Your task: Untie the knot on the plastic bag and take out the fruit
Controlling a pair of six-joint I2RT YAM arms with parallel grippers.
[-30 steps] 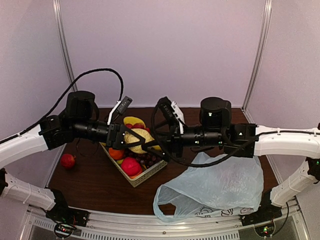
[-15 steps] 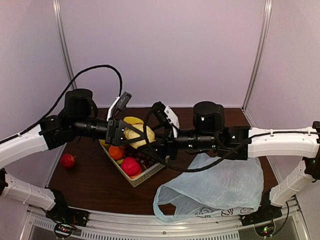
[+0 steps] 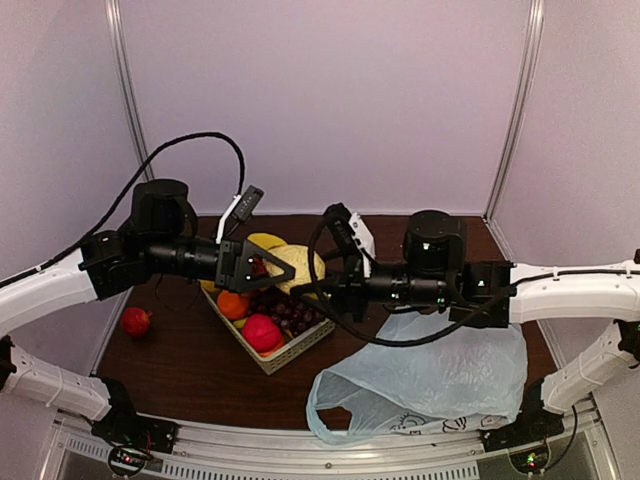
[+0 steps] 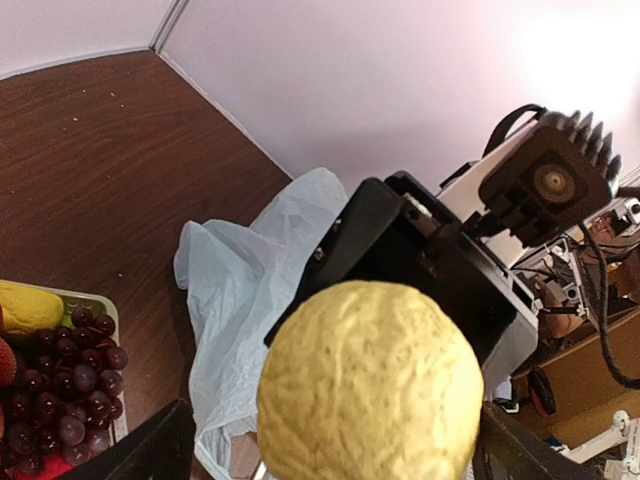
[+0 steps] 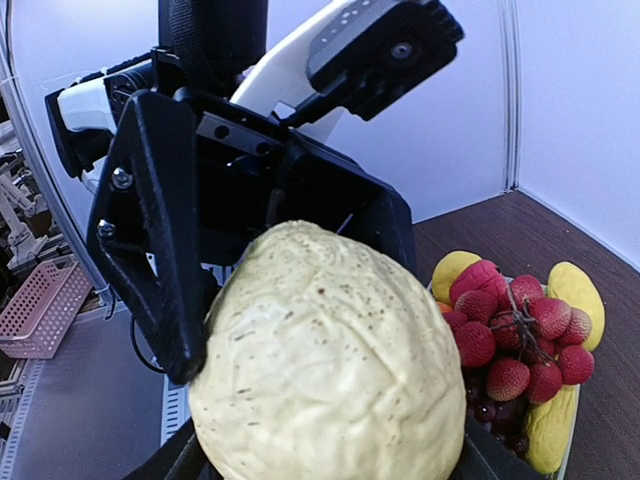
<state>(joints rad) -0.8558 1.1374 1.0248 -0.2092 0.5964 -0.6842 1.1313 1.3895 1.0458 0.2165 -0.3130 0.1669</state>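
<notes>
The right gripper is clamping the lumpy, matte yellow fruit; the left gripper is holding jaws apart around it.

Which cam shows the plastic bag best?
Top external: nearly the whole plastic bag, spread out. Left wrist shows only part, behind the lumpy yellow fruit. Right wrist shows none.

Nothing in these views can be read as a word, number or brand. The only marking is a dark print low on the near side of the plastic bag, which lies on the surface. From the top camera the print is too small and blurred to tell letters from drawing, and neither wrist camera shows it.
</notes>
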